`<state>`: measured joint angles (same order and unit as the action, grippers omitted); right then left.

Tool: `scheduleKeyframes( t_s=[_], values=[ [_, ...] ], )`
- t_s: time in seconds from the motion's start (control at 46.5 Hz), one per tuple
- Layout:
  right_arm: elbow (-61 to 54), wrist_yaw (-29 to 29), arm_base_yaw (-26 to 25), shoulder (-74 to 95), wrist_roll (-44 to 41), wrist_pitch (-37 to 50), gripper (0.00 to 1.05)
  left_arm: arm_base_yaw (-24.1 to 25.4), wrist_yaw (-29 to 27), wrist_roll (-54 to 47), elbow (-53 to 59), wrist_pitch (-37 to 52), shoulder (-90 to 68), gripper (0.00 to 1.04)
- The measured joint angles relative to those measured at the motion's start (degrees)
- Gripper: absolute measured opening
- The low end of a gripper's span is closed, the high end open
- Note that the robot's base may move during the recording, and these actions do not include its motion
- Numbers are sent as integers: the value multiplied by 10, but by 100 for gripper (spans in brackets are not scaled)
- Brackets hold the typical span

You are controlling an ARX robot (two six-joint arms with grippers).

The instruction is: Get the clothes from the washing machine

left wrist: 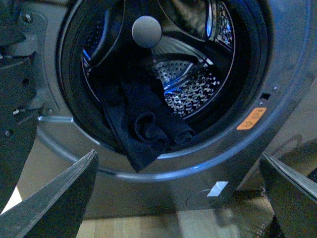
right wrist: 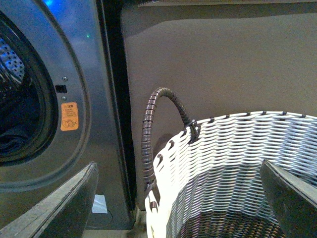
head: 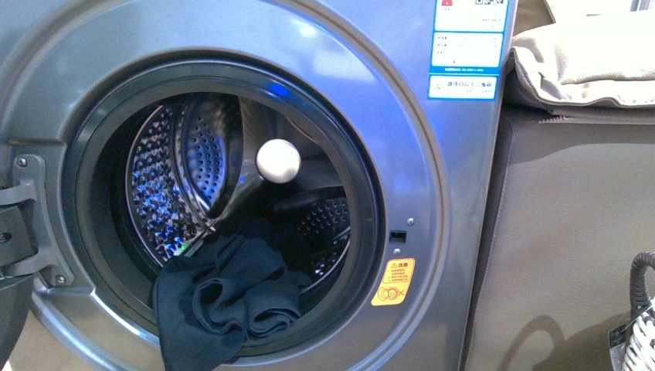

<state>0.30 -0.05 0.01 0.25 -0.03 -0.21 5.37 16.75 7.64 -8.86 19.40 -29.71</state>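
Note:
The grey washing machine [head: 432, 201] stands with its door open, showing the perforated steel drum [head: 166, 178]. Dark navy clothes [head: 224, 301] lie bunched at the drum's front and hang over the lower door rim; the left wrist view shows the clothes [left wrist: 146, 129] too. My left gripper [left wrist: 181, 198] is open, low in front of the washing machine [left wrist: 163, 183], apart from the clothes. My right gripper [right wrist: 181, 198] is open over the woven basket, nothing between its fingers. Neither gripper shows in the front view.
A white woven basket [right wrist: 237, 158] with a dark wrapped handle [right wrist: 153, 129] stands right of the machine, against a brown panel [right wrist: 223, 59]. The open door's hinge [head: 19, 224] sits at the left. A pale hub cap sits at the back of the drum. Beige fabric [head: 587, 58] lies at top right.

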Motion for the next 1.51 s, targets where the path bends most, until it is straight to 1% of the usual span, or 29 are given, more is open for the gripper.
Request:
scheduleKeyframes(
  t_s=[0.086,0.194,0.237,0.43,0.645,0.861,1.011,1.162,1.269,1.377,1.463,1.506],
  values=[
    [0,0,0,0,0,0,97,-19,-9,-3,-32,75,-110,98],
    [0,0,0,0,0,0,97,-48,-38,-20,-83,146,-245,98],
    [0,0,0,0,0,0,97,-60,-49,-22,-120,174,-330,98],
    [0,0,0,0,0,0,97,-81,-78,-36,-204,203,-493,98],
    [0,0,0,0,0,0,97,-86,-84,-47,-297,207,-619,98],
    [0,0,0,0,0,0,97,-96,-91,-58,-398,175,-715,98],
    [0,0,0,0,0,0,97,-109,-99,-71,-501,125,-791,98],
    [0,0,0,0,0,0,97,-121,-121,-76,-603,72,-857,98],
    [0,0,0,0,0,0,97,-127,-127,-76,-658,41,-894,98],
    [0,0,0,0,0,0,97,-134,-132,-76,-713,2,-932,98],
    [0,0,0,0,0,0,97,-146,-118,-79,-778,-63,-977,98],
    [0,0,0,0,0,0,97,-150,-120,-81,-803,-92,-994,98]
  ],
)
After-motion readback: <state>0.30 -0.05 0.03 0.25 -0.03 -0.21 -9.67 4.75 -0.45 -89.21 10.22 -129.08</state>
